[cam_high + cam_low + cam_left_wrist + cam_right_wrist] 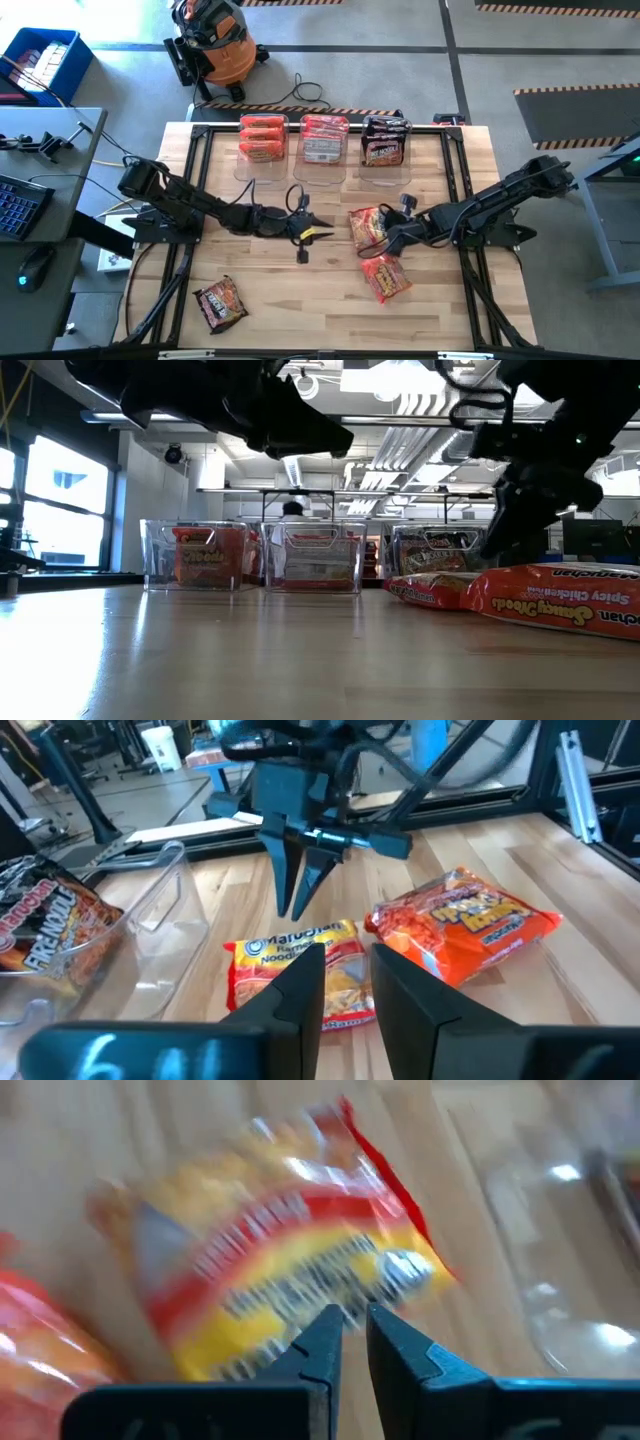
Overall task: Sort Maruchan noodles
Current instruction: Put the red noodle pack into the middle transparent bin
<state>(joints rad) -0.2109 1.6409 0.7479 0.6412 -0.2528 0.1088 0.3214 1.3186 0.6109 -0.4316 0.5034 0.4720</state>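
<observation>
Three loose Maruchan noodles packets lie flat on the wooden table: a yellow-and-red one [367, 226] [255, 970] [290, 1260], an orange one [385, 277] [465, 920] and a dark one [220, 303] at the near left. My left gripper [320, 233] [345, 985] hangs open, nearly level, just left of the yellow-and-red packet, with nothing between its fingers. My right gripper [388, 240] [290, 905] [347, 1335] slants down, shut, with its tips just above that packet's right edge and clear of it.
Three clear bins stand in a row at the far edge: orange packets in the left one [263, 137], red-and-white in the middle [323, 137], dark in the right [385, 140]. A black frame rail [200, 190] borders the table. Bare wood lies at the near middle.
</observation>
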